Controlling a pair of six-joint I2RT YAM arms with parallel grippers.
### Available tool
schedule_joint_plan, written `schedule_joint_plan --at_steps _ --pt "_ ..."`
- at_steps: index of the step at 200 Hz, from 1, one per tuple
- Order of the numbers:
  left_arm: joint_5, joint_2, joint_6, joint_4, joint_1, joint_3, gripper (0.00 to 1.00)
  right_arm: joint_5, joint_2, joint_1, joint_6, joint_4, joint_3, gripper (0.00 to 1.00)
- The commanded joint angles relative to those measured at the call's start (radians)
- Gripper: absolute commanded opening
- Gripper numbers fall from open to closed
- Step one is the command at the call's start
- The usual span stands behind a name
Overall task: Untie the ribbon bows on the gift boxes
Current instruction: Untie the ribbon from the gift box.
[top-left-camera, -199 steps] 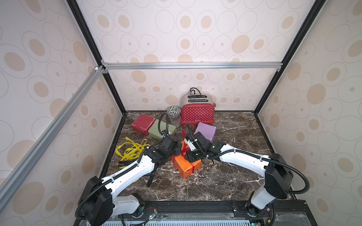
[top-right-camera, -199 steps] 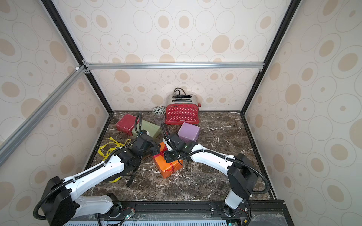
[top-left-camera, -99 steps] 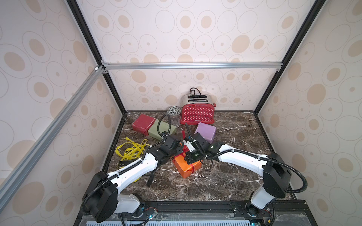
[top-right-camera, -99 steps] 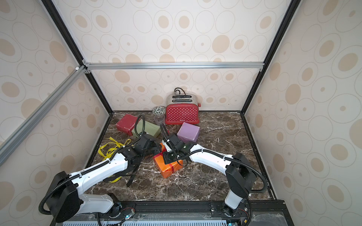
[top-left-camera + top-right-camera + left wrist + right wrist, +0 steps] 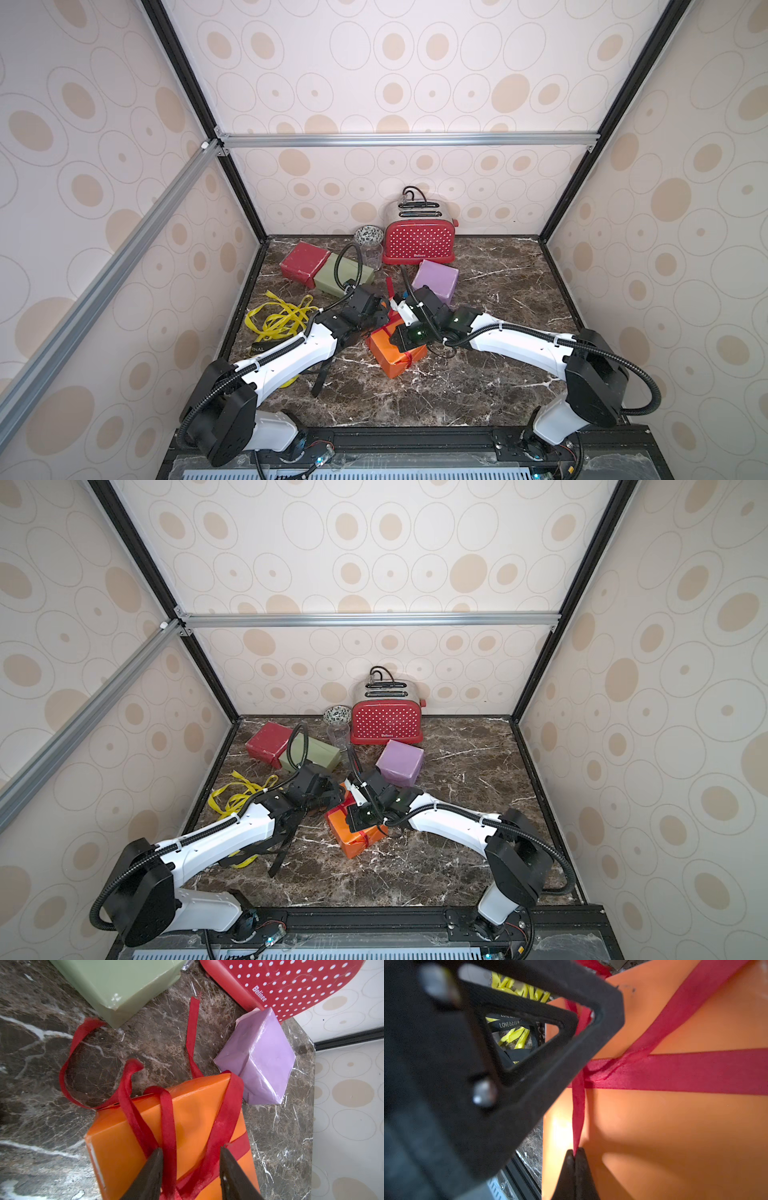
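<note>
The orange gift box lies mid-table, and a red ribbon is tied around it. The ribbon's loops and tails spill off the far edge of the box. My left gripper hovers over the box top, its jaws apart and straddling two ribbon strands near the knot. My right gripper is shut on one thin red strand that runs taut to the knot. The dark red box, the olive box and the lilac box stand bare behind.
Loose yellow ribbons and a black lettered ribbon lie on the marble at the left, partly under my left arm. A red dotted toaster, a glass and a small bowl stand at the back wall.
My right gripper has closed onto a red ribbon strand. My left gripper's jaws have narrowed a little over the knot. Both arms stay over the orange box.
</note>
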Motion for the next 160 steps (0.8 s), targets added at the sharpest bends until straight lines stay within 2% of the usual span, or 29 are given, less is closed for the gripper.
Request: schedule_joint_plan --at_steps 1,53,76,128,160 --pt "-0.018 0.004 -0.033 0.001 0.009 -0.015 0.43 -0.042 -0.025 -0.015 -0.003 0.031 -0.025 0.0" --pt "-0.026 0.039 -0.022 -0.003 0.011 0.0 0.41 -0.117 -0.062 -0.036 -0.004 0.106 -0.092 0.0" --pt "-0.033 0.049 -0.008 -0.005 0.013 0.007 0.36 -0.143 -0.083 -0.036 -0.008 0.132 -0.125 0.0" --pt "-0.073 0.066 0.038 -0.026 0.015 0.026 0.19 -0.18 -0.109 -0.037 -0.032 0.132 -0.154 0.0" --pt "-0.082 0.064 0.046 -0.017 0.018 0.025 0.04 -0.177 -0.115 -0.036 -0.045 0.114 -0.165 0.0"
